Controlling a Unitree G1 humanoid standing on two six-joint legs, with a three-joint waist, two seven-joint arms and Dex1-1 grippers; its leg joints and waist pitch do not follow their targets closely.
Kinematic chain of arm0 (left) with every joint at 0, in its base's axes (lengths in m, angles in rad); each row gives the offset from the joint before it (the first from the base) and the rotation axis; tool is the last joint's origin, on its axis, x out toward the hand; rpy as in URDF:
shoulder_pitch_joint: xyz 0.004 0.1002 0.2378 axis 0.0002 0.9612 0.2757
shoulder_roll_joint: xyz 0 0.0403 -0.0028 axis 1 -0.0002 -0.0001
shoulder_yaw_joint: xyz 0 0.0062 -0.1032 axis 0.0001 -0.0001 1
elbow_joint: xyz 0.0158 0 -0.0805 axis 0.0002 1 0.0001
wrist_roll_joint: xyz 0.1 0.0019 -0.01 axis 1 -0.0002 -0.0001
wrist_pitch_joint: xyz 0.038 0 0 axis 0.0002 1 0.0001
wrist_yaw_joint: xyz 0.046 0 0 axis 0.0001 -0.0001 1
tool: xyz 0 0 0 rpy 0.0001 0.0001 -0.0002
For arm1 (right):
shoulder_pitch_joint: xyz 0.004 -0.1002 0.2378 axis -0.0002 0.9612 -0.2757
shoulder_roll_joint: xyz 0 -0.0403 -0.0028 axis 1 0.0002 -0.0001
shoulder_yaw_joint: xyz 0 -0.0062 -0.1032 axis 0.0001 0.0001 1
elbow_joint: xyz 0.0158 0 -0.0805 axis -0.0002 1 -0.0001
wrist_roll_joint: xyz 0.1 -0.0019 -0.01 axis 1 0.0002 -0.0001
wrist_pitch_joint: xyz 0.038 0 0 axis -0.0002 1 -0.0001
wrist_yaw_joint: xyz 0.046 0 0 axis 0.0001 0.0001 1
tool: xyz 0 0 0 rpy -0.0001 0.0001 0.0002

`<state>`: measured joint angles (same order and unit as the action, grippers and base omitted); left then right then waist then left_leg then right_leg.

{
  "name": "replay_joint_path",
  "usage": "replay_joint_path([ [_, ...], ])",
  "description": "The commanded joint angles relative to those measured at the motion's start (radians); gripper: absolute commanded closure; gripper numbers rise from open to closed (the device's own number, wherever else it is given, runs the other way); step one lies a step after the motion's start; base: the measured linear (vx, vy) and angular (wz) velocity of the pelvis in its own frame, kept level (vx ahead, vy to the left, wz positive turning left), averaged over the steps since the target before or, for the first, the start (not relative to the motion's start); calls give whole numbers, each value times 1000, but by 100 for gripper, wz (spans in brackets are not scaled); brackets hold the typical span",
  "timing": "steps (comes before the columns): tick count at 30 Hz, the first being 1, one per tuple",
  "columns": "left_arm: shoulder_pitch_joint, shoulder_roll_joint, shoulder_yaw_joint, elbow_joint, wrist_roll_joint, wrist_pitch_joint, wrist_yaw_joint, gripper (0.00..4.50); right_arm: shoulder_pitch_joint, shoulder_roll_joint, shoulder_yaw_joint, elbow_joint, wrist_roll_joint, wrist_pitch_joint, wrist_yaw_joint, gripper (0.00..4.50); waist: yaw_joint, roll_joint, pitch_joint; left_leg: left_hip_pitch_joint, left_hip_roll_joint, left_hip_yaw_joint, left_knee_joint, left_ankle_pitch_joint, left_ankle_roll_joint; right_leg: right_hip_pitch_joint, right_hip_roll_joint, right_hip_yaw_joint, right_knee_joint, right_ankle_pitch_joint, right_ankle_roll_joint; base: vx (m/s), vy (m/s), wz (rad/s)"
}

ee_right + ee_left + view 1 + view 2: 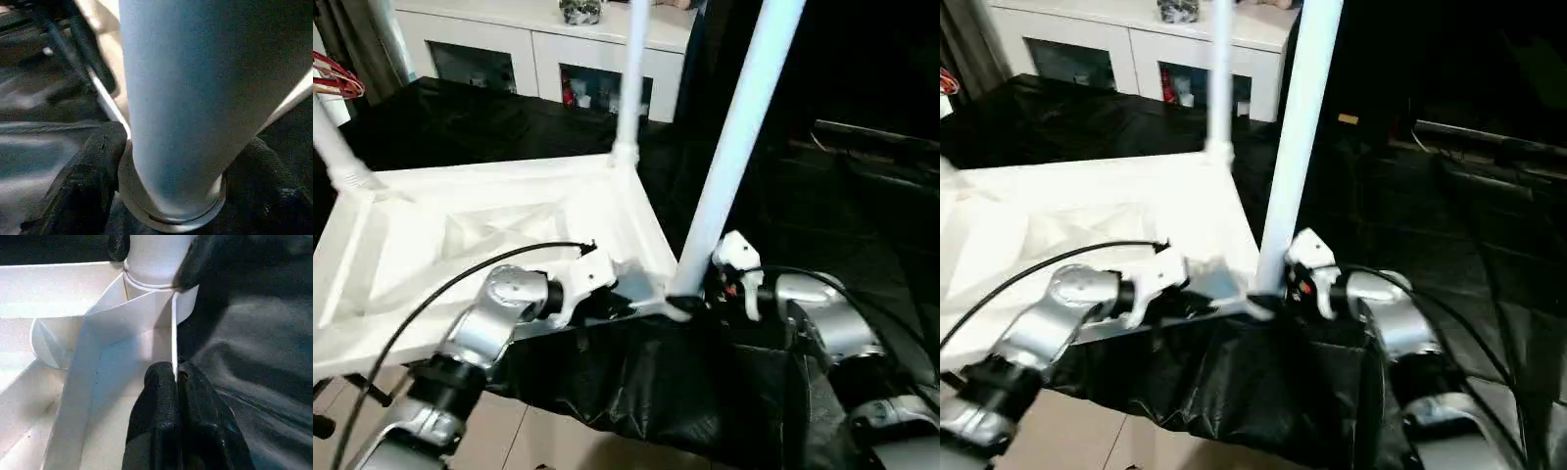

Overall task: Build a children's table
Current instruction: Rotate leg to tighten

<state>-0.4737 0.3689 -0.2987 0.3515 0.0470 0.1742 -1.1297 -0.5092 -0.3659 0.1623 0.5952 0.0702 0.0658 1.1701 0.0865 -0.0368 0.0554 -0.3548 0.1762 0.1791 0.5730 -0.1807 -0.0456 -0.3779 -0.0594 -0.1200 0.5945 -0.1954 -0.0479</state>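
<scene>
Black right tool [171, 196] clasps smooth tapered leg [734, 147].

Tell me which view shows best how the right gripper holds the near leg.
The right wrist view: its black fingers sit on both sides of the near leg, just above the socket ring. The eye views show the right gripper at the leg's base, fingers hidden. The left wrist view shows black fingertips beside that socket.

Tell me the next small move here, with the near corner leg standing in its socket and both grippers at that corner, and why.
Probably a firm twist or push of the leg by the right gripper, whose fingers flank its base at the socket. The left gripper pinches the tabletop rim beside it, bracing it. Whether the leg is fully seated cannot be told.
</scene>
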Motion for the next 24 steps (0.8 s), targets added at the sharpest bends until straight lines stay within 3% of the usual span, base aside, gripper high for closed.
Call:
replay_joint_path([
  [1, -7, 7, -3, -62, -41, -29, -32, 450, 20, -9, 54, -5, -2, 24, 85, 150, 1, 6, -54, 8, 77, -25, -60, -198, 66, 46, -112, 78, -80, -260, -166, 0, 0, 0],
  [11, 4, 37, 2, -77, -55, -29, -65, 450, 42, -32, 77, -50, 14, 45, 155, 197, 4, 5, -61, 5, 77, -23, -55, -139, 76, 48, -111, 78, -66, -151, -194, 0, 0, 0],
  [20, 7, 5, 5, -84, -63, -8, -25, 450, 75, -10, 81, -91, 42, 90, 164, 198, 6, 4, -58, 9, 78, -24, -57, -169, 64, 45, -112, 78, -76, -234, -169, 0, 0, 0],
  [24, -19, -61, 8, -48, -27, 19, 91, 450, 77, 80, 32, -73, 54, 127, -7, 199, 4, 2, -59, 9, 78, -25, -58, -169, 55, 44, -113, 79, -77, -234, -169, 0, 0, 0],
])
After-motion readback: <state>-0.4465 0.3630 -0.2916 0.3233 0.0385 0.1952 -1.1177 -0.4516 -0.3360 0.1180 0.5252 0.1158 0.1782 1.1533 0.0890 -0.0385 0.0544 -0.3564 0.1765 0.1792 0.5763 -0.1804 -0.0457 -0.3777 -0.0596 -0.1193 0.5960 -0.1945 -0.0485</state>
